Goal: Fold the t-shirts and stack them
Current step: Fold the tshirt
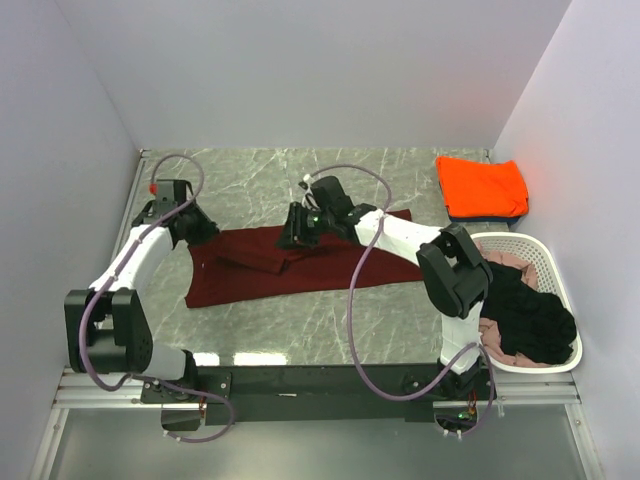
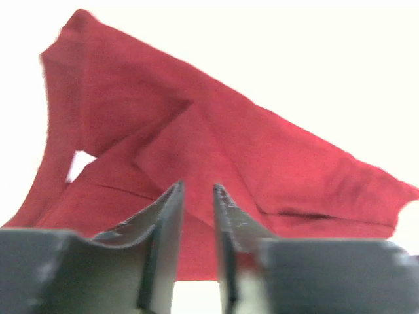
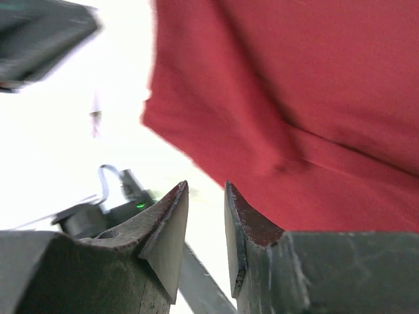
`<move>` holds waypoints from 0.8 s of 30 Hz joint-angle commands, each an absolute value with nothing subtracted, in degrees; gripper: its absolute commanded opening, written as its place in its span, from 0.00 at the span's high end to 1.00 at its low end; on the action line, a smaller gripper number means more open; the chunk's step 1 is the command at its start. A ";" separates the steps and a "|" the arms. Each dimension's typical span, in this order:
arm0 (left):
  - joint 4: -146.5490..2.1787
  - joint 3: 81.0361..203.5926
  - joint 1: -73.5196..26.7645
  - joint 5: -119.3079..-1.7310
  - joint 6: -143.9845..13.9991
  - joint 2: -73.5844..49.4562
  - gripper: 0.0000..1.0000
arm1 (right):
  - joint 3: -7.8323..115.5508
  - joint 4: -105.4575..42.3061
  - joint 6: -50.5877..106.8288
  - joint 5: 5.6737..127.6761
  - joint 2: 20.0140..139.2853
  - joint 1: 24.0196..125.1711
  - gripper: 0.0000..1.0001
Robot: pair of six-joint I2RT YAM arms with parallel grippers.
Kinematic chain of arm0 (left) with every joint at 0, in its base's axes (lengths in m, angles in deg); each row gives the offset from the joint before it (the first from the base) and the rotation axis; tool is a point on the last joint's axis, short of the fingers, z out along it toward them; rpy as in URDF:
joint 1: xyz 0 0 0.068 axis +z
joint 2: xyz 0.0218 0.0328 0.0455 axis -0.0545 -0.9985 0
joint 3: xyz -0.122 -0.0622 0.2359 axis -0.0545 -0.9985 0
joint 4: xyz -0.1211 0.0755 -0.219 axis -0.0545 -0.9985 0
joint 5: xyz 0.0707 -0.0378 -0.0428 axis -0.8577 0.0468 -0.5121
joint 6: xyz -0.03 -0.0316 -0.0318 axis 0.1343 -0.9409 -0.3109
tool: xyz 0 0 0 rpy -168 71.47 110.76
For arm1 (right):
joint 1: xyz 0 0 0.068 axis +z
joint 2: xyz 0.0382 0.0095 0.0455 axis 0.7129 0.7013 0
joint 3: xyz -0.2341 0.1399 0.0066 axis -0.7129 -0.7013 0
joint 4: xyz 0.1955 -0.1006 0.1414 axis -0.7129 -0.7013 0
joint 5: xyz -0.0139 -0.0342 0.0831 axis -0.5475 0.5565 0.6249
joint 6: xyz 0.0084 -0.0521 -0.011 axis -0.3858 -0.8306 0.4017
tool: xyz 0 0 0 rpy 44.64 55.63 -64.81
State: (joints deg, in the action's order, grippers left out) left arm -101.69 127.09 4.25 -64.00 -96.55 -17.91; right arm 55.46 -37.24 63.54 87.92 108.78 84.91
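basket with black shirt, pink shirt, left end effector, right end effector, both barely parted, empty

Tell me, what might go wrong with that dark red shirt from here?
The maroon t-shirt lies rumpled, with a crooked flap near its middle; folding on could trap creases. The right arm stretches across the shirt's right half, so a pull from the left side might drag cloth against it.
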 commanded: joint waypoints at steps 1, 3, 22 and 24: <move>-99.79 128.16 0.93 -60.61 -95.51 -17.16 0.76 | 59.87 -31.25 64.81 94.62 110.43 85.98 0.64; -98.12 126.84 -0.56 -59.12 -96.39 -18.56 0.83 | 61.88 -28.55 66.12 96.20 112.38 86.60 0.64; -93.01 130.08 0.04 -62.80 -100.70 -41.78 0.99 | 56.45 -19.54 67.20 101.40 126.37 81.07 0.65; -93.88 131.31 0.05 -63.50 -100.26 -41.43 0.98 | 56.27 -23.58 63.16 100.52 123.48 80.28 0.65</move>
